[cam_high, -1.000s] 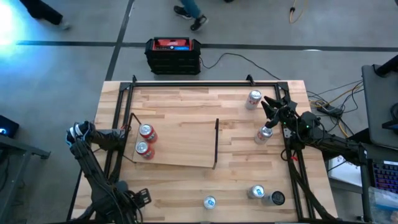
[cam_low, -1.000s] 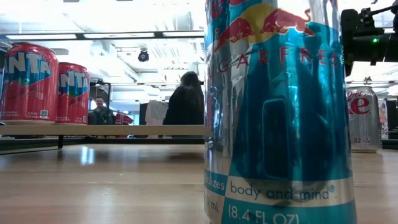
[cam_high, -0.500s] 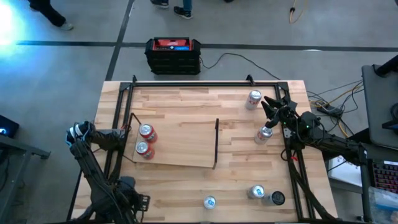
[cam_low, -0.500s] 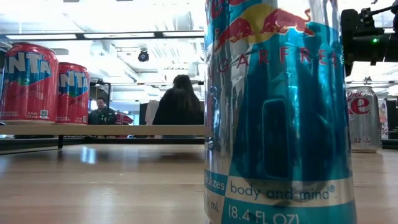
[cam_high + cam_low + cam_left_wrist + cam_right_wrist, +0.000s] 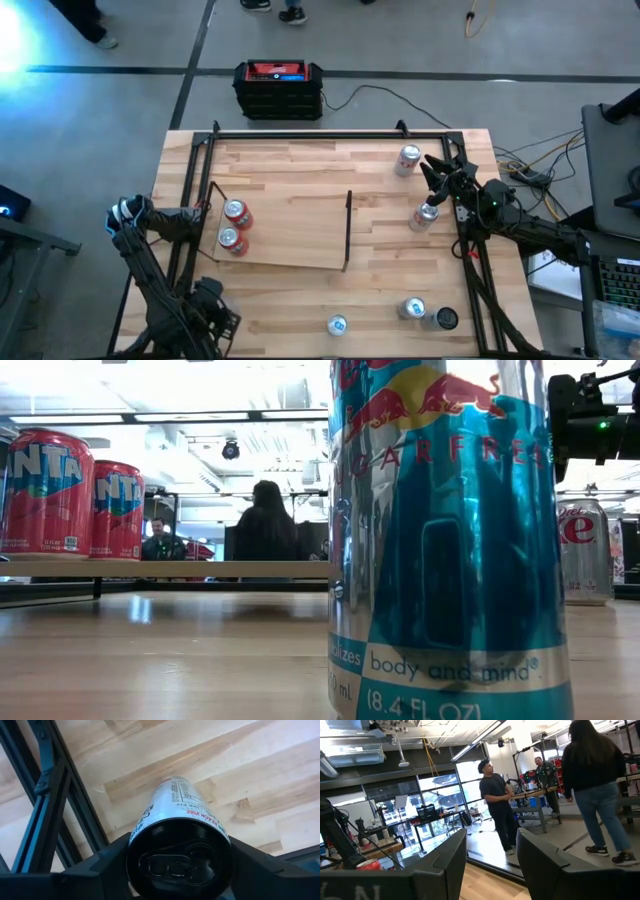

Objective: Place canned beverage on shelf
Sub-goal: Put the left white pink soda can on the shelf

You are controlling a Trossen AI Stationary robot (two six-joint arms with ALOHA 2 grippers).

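Note:
My left gripper [image 5: 207, 305] hangs over the table's near left corner, pointing down. It is shut on a white can with a black top [image 5: 176, 805]; the gripper hides that can in the high view. The shelf [image 5: 290, 235], a pale board with black upright bars, lies left of centre. Two red cans [image 5: 235, 226] stand on its left end, and they also show in the low view [image 5: 75, 490]. My right gripper [image 5: 432, 168] waits at the table's right edge, raised. Its fingers [image 5: 445, 862] stand a little apart with nothing between them. My left gripper pinches the can between its two fingers [image 5: 100, 870], one on each side of the can, just under the black top rim [image 5: 150, 827]. The fingers come from above, pointing down. The can is upright with its base toward the table; whether the base is clear of the wood cannot be told.
Loose cans stand at the right: one at the far right [image 5: 407, 159], one beside my right gripper [image 5: 425, 213], and three near the front edge [image 5: 336, 325], [image 5: 412, 309], [image 5: 443, 318]. A tall blue can [image 5: 450, 540] fills the low view. The black table frame [image 5: 45, 805] runs beside the held can.
My left gripper has rolled about its downward-pointing line with the can in its hold, staying over the same near left corner. In the room behind the table, a person has walked toward the left.

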